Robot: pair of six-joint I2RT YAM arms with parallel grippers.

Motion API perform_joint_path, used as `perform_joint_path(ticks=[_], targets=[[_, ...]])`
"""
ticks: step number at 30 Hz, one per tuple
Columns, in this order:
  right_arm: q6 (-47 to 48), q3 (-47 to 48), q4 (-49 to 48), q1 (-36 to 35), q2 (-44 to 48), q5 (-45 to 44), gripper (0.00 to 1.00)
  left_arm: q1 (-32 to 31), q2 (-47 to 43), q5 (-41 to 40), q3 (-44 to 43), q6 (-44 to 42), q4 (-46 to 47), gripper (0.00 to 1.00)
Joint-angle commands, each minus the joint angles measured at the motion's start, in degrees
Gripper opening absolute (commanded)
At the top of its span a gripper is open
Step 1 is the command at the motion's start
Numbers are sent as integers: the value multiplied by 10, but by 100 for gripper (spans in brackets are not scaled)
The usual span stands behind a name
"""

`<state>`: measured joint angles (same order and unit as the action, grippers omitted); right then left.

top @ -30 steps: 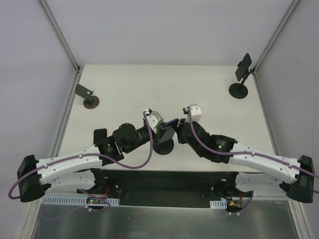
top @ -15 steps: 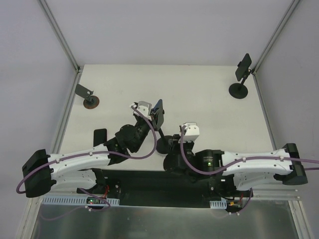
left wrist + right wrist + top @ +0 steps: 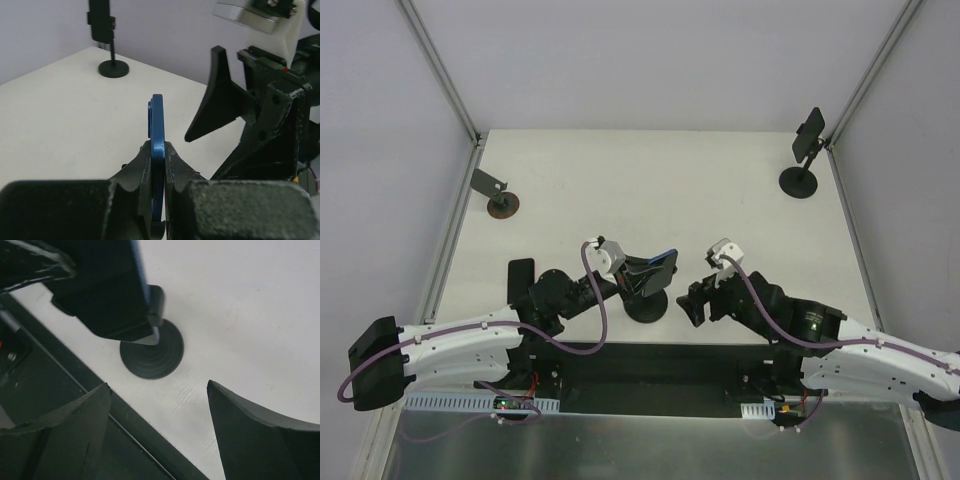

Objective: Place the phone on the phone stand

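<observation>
Since the frame half a second ago, the phone is shifting a little toward the front at about the same height, still steeply tilted, at the phone stand, and the right gripper is shifting out to the stand's right side. The left gripper is pinching the phone edge-on between narrow jaws. The right one is waiting with jaws wide and empty, near the stand's round base. By my reading the phone is arriving at the stand but is not resting in it yet. From above, the phone and left gripper are covering the stand's neck and cradle, so I cannot tell whether phone and cradle are touching — the right wrist view is showing only the base and a dark block with a blue edge.
</observation>
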<state>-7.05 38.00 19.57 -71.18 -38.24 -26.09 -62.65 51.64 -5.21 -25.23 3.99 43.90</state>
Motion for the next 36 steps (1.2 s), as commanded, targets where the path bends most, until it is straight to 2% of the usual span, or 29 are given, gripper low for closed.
perform_joint_path(ticks=[1,3,12,15,16,19,21,26,28,33,36], targets=[[156,13,-28,25,12,234,79,-1,19,172,0,25,-15,0],[166,28,-16,29,7,273,80,-1,15,185,7,30,-15,0],[198,85,27,53,-42,307,83,0,-25,188,16,56,-67,0],[203,110,47,79,-61,318,83,0,-47,164,7,73,-97,31],[205,120,57,94,-64,321,83,0,-53,161,-3,79,-122,45],[208,131,75,125,-67,325,83,0,-79,150,-31,109,-185,58],[224,139,78,139,-62,370,84,0,-98,149,-43,123,-219,62],[279,171,85,159,-84,458,84,0,-151,162,-77,130,-320,66],[306,191,91,161,-112,483,82,0,-173,165,-68,143,-322,66],[337,214,70,163,-158,541,72,0,-236,191,-36,177,-329,65],[339,226,59,164,-183,556,60,0,-254,180,-37,185,-349,65]])
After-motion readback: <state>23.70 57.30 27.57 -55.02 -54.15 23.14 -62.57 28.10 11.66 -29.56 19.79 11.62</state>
